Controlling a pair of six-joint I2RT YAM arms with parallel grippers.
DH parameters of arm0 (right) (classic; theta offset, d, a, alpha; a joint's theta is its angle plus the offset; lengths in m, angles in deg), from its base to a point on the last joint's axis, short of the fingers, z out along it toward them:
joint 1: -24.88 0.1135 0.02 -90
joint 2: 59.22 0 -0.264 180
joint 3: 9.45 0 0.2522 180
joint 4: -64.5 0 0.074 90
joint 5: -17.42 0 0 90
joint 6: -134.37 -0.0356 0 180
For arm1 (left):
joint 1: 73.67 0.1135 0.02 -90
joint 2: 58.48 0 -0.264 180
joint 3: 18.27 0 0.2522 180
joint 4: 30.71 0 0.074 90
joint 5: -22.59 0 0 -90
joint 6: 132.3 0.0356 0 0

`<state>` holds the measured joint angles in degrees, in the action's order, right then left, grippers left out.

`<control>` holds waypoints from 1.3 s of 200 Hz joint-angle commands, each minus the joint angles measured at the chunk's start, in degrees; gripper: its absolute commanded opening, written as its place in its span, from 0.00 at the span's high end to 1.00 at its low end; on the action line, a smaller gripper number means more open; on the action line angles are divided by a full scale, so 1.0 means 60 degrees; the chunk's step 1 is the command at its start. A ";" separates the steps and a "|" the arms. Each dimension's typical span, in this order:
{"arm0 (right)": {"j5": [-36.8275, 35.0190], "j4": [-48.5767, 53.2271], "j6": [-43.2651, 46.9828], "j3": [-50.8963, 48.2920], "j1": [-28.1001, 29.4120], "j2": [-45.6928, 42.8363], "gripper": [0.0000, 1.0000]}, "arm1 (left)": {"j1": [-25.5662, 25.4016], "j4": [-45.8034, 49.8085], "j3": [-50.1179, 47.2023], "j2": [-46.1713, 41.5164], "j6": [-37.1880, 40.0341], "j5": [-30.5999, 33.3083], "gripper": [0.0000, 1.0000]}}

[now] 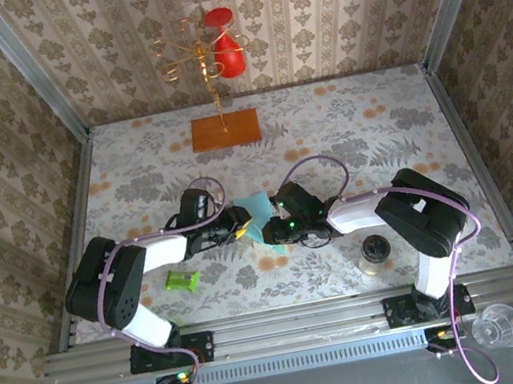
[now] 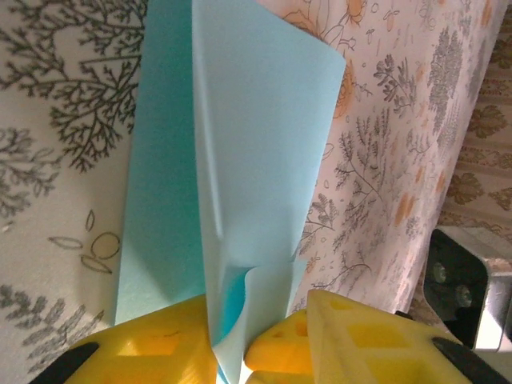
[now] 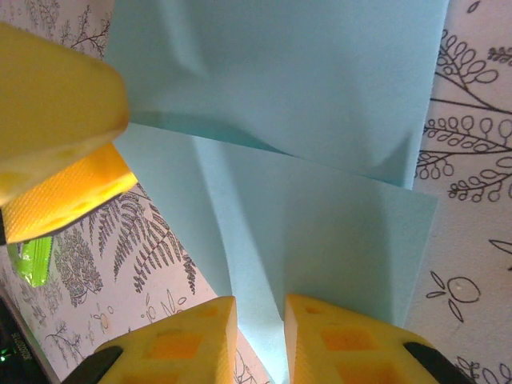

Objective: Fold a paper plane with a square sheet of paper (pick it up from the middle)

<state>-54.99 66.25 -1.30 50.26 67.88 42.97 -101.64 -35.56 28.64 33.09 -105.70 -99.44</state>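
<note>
While the square sheet of paper (image 2: 256, 160) is standing half-folded over the middle of the floral table (image 1: 375, 131), the left gripper (image 2: 232, 352) is closing on one edge of it; the right gripper (image 3: 260, 320) is nipping the opposite edge, jaws nearly together.

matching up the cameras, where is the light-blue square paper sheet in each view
top external: light-blue square paper sheet mid-table, nearer the camera than the orange rectangular wooden board.
left wrist: runs up the middle, from bottom edge to top.
right wrist: spreads across the top and centre.
shared landmark: the floral-patterned tablecloth around it.
</note>
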 commanded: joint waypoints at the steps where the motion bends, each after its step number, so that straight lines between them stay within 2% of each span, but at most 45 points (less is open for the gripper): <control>1: -0.0081 0.0307 -0.0006 -0.0262 -0.0069 0.0240 0.75 | 0.0200 -0.0209 0.0248 0.0449 0.0276 -0.0679 0.67; 31: -0.0114 0.0333 0.0053 -0.0305 -0.0069 0.0236 0.75 | 0.0252 -0.0132 0.0377 0.0925 0.0605 -0.1298 0.70; 35: -0.0114 0.0334 0.0045 -0.0305 -0.0077 0.0225 0.75 | 0.0517 -0.0135 0.0404 0.0970 0.0635 -0.1356 0.70; 86: -0.0177 0.0366 0.0053 -0.0349 -0.0079 0.0202 0.75 | 0.0701 0.0156 0.0628 0.1326 0.1055 -0.1568 0.74; 131: -0.0257 0.0587 0.0166 -0.0263 -0.0118 0.0068 0.74 | 0.0706 0.0391 0.0715 0.1281 0.1206 -0.1580 0.90; 165: -0.0612 0.1070 0.0632 -0.0051 -0.0107 -0.0711 0.68 | 0.0657 0.0679 0.0730 0.0816 0.1162 -0.1398 0.98; 190: -0.1471 0.1803 0.1303 0.0100 0.0043 -0.1446 0.63 | 0.0484 0.1345 0.0825 0.0251 0.1162 -0.0934 0.98; 211: -0.2796 0.2380 0.1941 0.0149 0.0415 -0.1914 0.63 | 0.0384 0.1995 0.1011 -0.0159 0.1142 -0.0410 0.99; 260: -0.5724 0.2964 0.2968 0.0590 0.2105 -0.1996 0.58 | -0.0135 0.3150 0.1612 -0.0473 0.1161 0.0274 0.99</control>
<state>-76.89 79.89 11.55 50.79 75.93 30.93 -101.50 -22.08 36.27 31.54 -99.67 -100.86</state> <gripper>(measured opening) 0.409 0.066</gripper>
